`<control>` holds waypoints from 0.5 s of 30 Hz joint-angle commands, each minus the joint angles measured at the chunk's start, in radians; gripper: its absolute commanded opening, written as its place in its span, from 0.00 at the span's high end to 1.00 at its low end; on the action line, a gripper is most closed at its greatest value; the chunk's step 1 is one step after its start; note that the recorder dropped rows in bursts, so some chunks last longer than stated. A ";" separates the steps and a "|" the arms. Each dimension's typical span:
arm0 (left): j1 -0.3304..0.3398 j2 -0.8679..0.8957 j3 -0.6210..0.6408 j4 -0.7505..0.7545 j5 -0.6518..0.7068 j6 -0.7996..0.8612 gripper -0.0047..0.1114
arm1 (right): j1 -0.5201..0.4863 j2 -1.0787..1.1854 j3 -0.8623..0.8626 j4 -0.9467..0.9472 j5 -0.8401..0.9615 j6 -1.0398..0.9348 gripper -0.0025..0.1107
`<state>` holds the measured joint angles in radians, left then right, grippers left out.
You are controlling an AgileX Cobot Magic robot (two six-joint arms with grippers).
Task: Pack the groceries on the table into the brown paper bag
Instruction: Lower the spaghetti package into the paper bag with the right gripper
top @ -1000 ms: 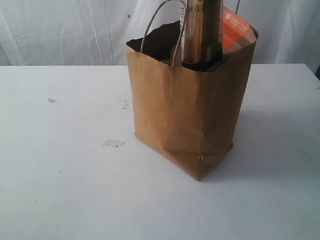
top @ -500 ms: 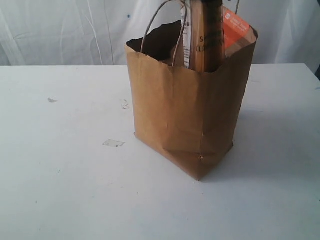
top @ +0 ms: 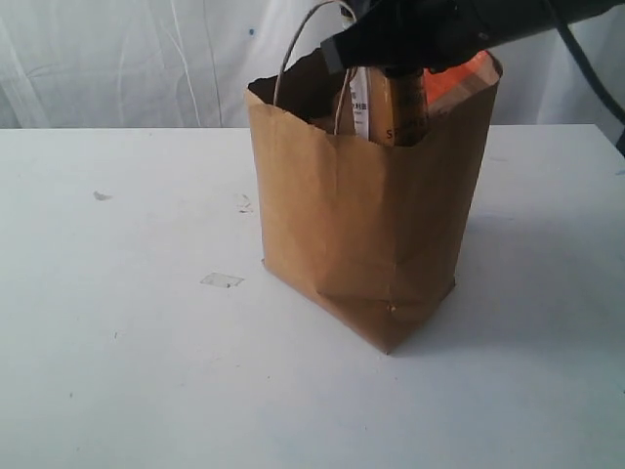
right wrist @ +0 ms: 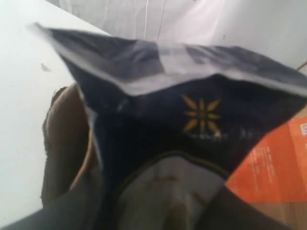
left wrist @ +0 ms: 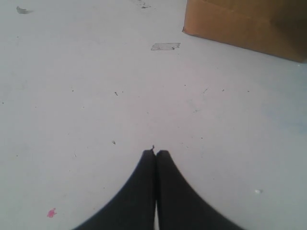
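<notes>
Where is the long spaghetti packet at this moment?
In the exterior view the long spaghetti packet stands upright in the brown paper bag, toward its right side, next to the orange-labelled pouch and held by the right gripper.

Paper bag (top: 361,225) is matt brown kraft, creased, with twisted paper handles (top: 281,76); table (top: 117,352) smooth matt white, lightly scuffed; spaghetti packet (top: 403,107) glossy crinkled plastic film; fingers (left wrist: 139,191) of my left gripper (left wrist: 156,153) matt black, plastic or rubber I cannot tell.
</notes>
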<state>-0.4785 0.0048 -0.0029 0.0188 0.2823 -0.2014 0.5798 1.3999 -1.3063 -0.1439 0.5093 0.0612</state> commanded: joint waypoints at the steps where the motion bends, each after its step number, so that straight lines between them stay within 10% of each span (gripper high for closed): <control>1: 0.002 -0.005 0.003 -0.007 0.000 0.000 0.96 | 0.001 -0.013 0.045 -0.014 -0.072 0.000 0.98; 15: 0.002 -0.005 0.003 -0.007 0.000 0.000 0.96 | -0.002 -0.011 0.080 -0.014 0.033 0.000 0.98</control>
<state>-0.4785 0.0048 -0.0029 0.0188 0.2823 -0.2014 0.5798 1.3899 -1.2446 -0.1478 0.4619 0.0612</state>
